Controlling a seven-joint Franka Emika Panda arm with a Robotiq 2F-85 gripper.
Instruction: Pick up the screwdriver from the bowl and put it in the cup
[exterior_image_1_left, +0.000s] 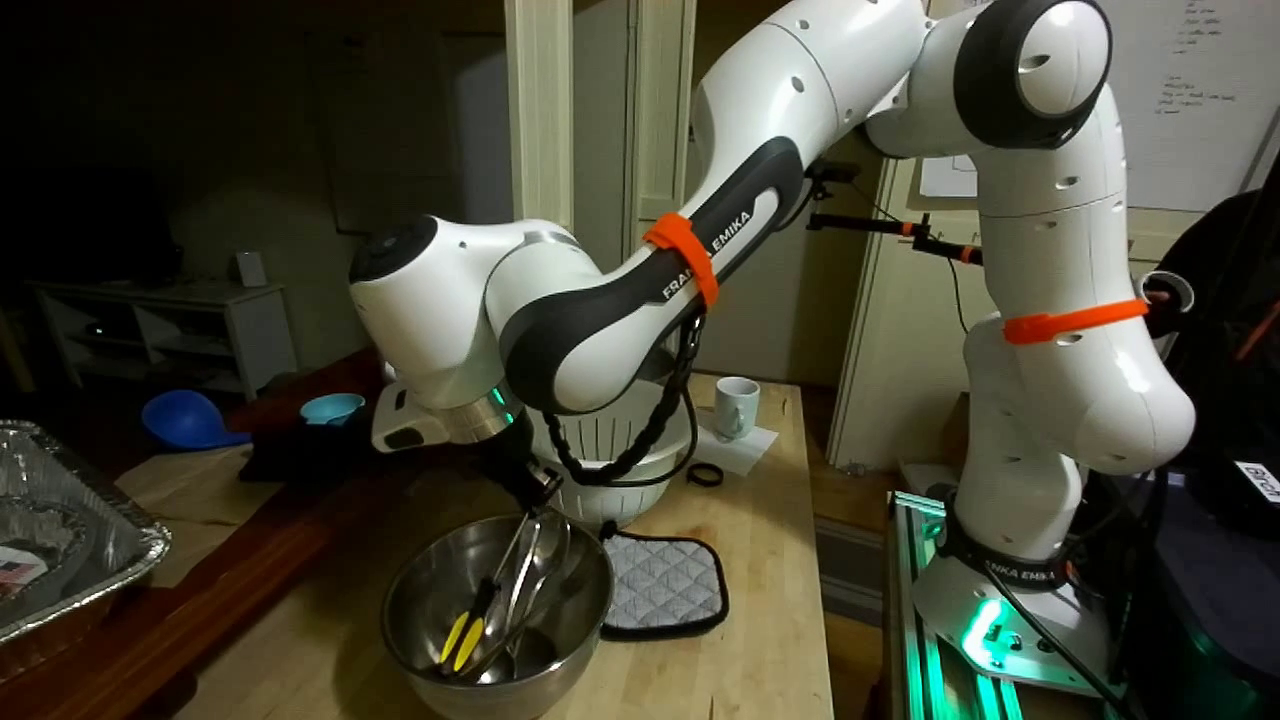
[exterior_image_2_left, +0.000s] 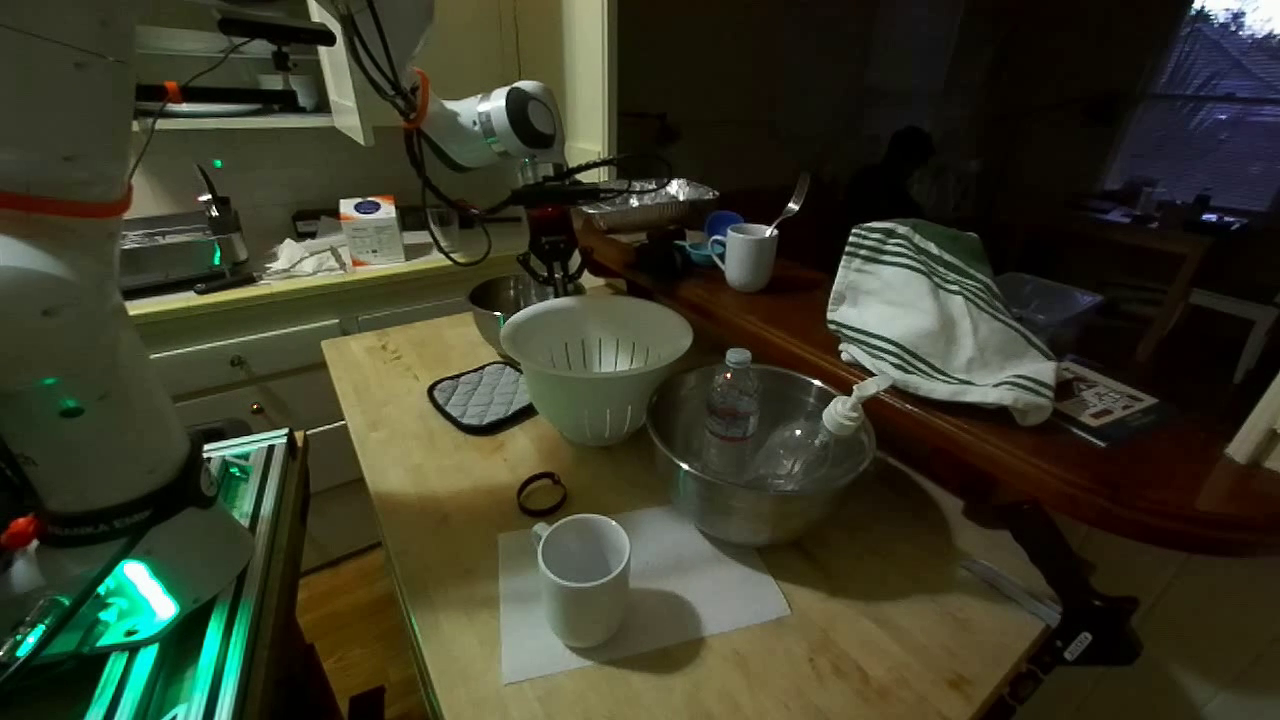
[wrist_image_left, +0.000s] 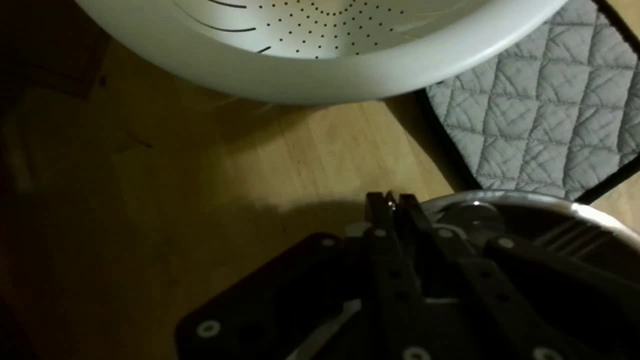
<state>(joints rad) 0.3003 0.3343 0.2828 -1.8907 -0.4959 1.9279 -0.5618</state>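
The steel bowl (exterior_image_1_left: 575, 645) holds several metal utensils and a screwdriver (exterior_image_1_left: 469, 645) with a yellow-and-black handle low in the bowl, its thin shaft pointing up. My gripper (exterior_image_1_left: 543, 500) is at the bowl's rim, its tips close to the shaft's upper end. In the wrist view the fingers (wrist_image_left: 391, 200) are nearly together, with a narrow shiny thing between them. I cannot tell what it is or if it is clamped. The bowl's rim (wrist_image_left: 530, 197) shows at lower right there. The white cup (exterior_image_2_left: 584, 590) stands upright on white paper, far from the gripper; it also shows behind (exterior_image_1_left: 737, 405).
A white colander (exterior_image_2_left: 598, 410) stands beside the bowl, close to the gripper. A grey pot holder (exterior_image_1_left: 665, 585) lies by both. Another steel bowl (exterior_image_2_left: 720, 515) holds bottles. A black ring (exterior_image_2_left: 541, 493) lies near the cup. A second mug (exterior_image_2_left: 750, 262) holds a fork on the ledge.
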